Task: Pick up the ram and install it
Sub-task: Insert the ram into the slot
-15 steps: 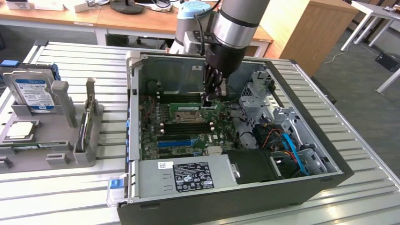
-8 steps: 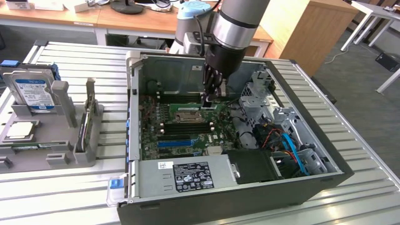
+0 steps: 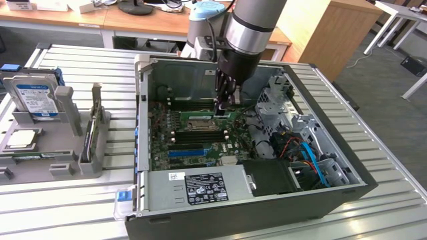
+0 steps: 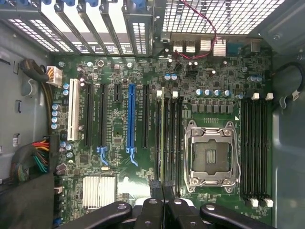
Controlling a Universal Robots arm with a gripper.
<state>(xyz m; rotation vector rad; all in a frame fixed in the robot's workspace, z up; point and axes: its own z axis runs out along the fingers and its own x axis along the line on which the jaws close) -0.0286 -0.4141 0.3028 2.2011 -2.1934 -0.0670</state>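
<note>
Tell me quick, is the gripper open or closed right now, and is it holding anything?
Gripper: closed, holding the ram stick inside the computer case.

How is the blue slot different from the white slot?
The blue slot is narrow, with a clip at one end; the white slot is wider, without one. The blue slot lies nearer the silver socket; the white slot sits at the edge of the green board. Both are empty.
</note>
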